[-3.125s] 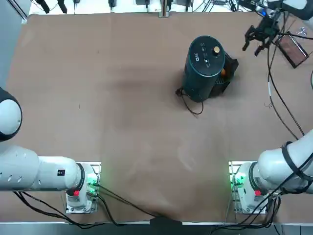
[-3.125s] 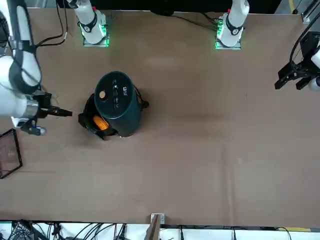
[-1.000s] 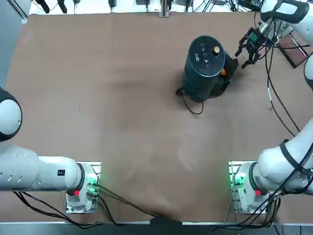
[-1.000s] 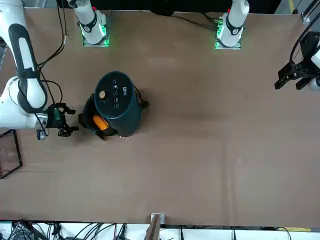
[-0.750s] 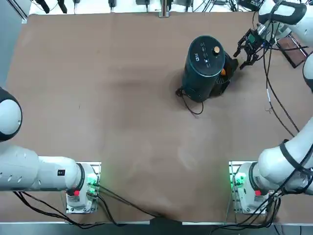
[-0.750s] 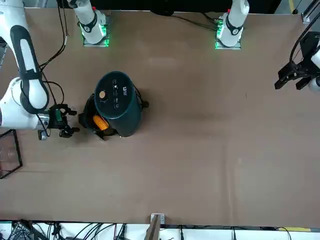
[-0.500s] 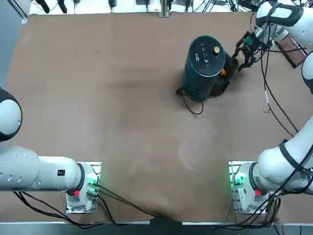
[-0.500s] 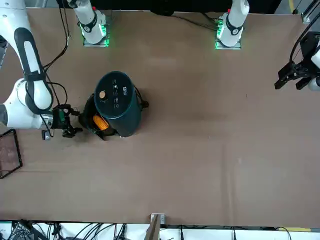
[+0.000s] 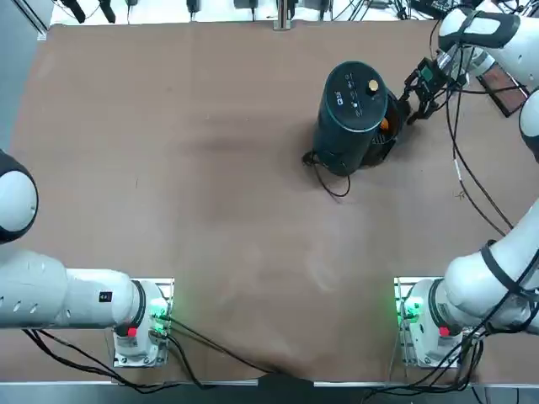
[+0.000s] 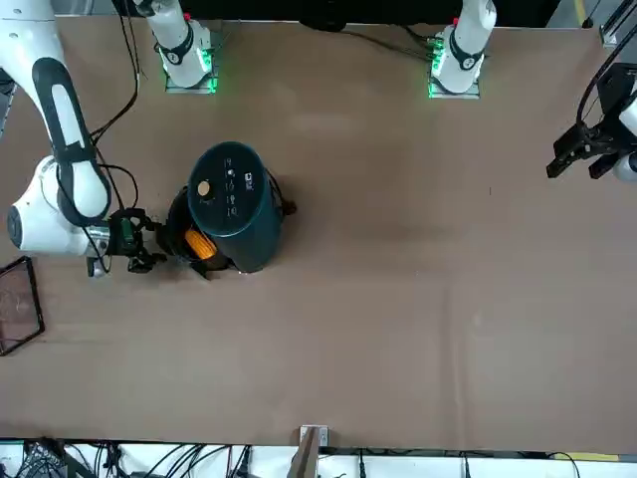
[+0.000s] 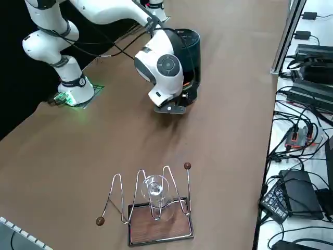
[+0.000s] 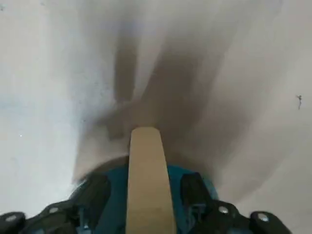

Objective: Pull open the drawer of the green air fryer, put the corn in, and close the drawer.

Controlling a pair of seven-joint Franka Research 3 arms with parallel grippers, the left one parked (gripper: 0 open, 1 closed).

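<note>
Upper right of the top view: the green air fryer stands as the one tall obstacle on the table. Its drawer projects to the fryer's right, with the corn visible in it. The right gripper sits just beside the drawer's outer end, closing off that side. A black cord trails below the fryer. A wire rack occupies the lower centre of the right side view, well apart. The left and centre of the top view lie open.
</note>
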